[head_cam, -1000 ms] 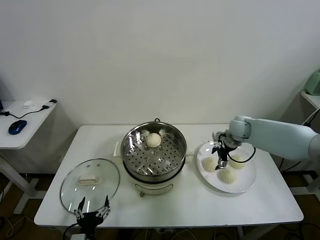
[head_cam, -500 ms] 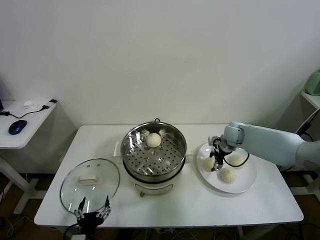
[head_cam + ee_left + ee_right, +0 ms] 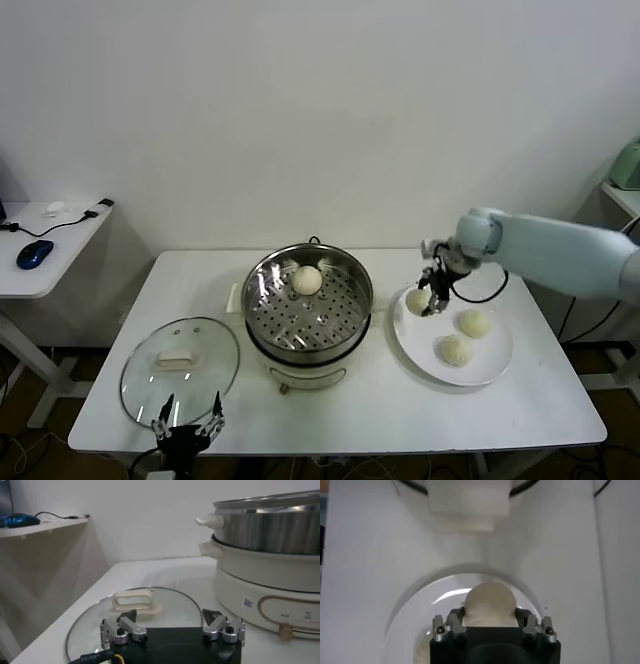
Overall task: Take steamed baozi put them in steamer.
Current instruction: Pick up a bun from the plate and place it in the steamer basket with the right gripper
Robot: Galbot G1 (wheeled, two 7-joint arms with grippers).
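Observation:
My right gripper (image 3: 428, 300) is shut on a cream-white baozi (image 3: 417, 299) and holds it a little above the left rim of the white plate (image 3: 482, 368). In the right wrist view the baozi (image 3: 489, 603) sits between the jaws, above the plate (image 3: 410, 609). Two more baozi (image 3: 474, 323) (image 3: 454, 349) lie on the plate. One baozi (image 3: 307, 280) rests on the perforated tray at the back of the steel steamer (image 3: 272, 300). The steamer's pot also shows in the left wrist view (image 3: 272, 527). My left gripper (image 3: 187, 424) is open and empty at the table's front left edge.
The glass lid (image 3: 180, 362) with its white handle lies flat on the table left of the steamer, just beyond my left gripper; it also shows in the left wrist view (image 3: 136, 605). A side desk (image 3: 40, 250) with a blue mouse stands at far left.
My right gripper closed on the leftmost baozi on the plate and lifted it up and slightly back. The left arm has not moved.

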